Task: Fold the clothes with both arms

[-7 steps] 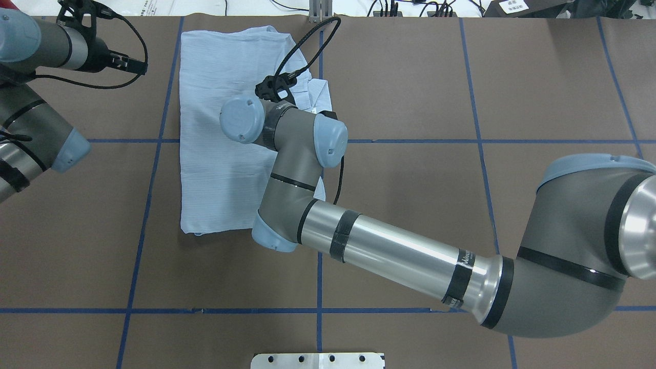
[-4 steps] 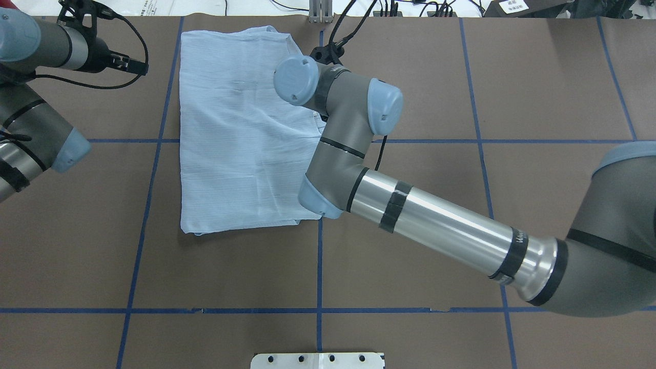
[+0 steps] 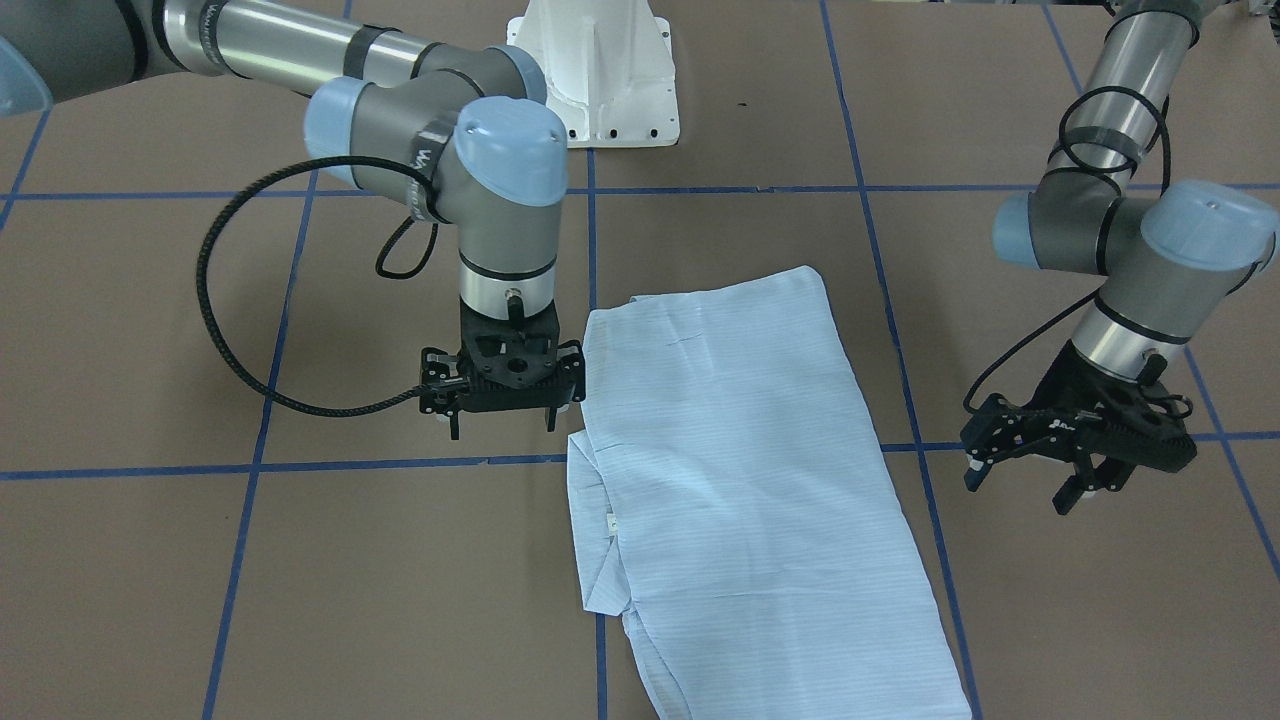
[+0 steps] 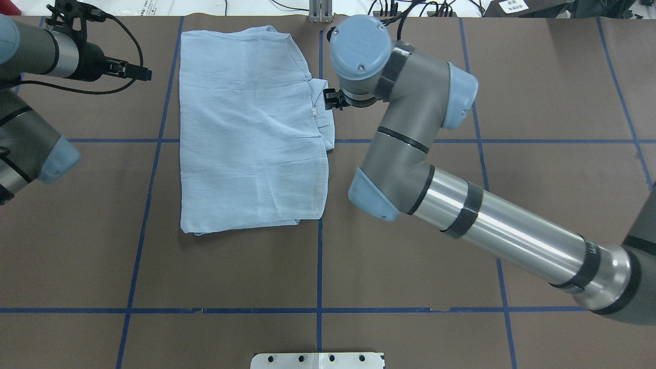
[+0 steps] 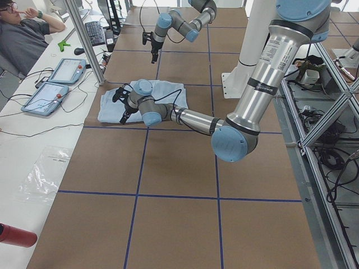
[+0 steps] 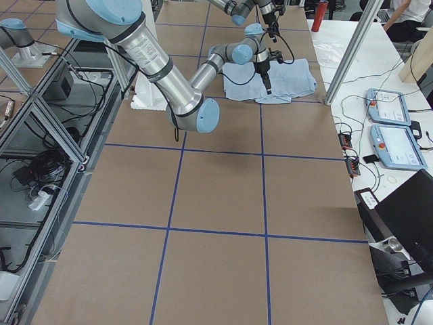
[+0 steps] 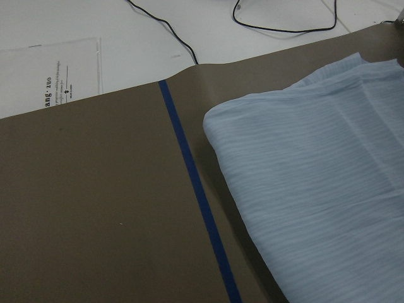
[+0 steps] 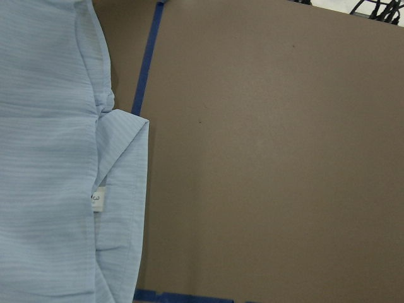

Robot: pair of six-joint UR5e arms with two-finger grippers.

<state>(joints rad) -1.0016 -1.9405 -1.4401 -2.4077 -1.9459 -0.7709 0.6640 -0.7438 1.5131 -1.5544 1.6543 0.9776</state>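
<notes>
A thin, pale light-blue striped shirt (image 4: 251, 128) of crinkled fabric lies folded into a rough rectangle on a matte brown table sheet (image 4: 410, 230) crossed by blue tape lines, toward 11 o'clock of the overhead view. Its collar (image 3: 600, 520) pokes out along one long edge and carries a small white tag (image 8: 96, 199) — the mark on it looks like a 3, but is too small to be sure. The black two-finger right gripper (image 3: 502, 428) hangs just beside that edge, at the shirt's 2 o'clock from overhead, jaws spread and empty; from overhead its own wrist hides most of it. The black left gripper (image 3: 1022, 488), well apart at the shirt's 10 o'clock, is likewise spread with nothing in it. A clear plastic bag beyond the brown sheet reads "ang · zuo", cut off by the brown sheet's edge — its smaller print is illegible.
</notes>
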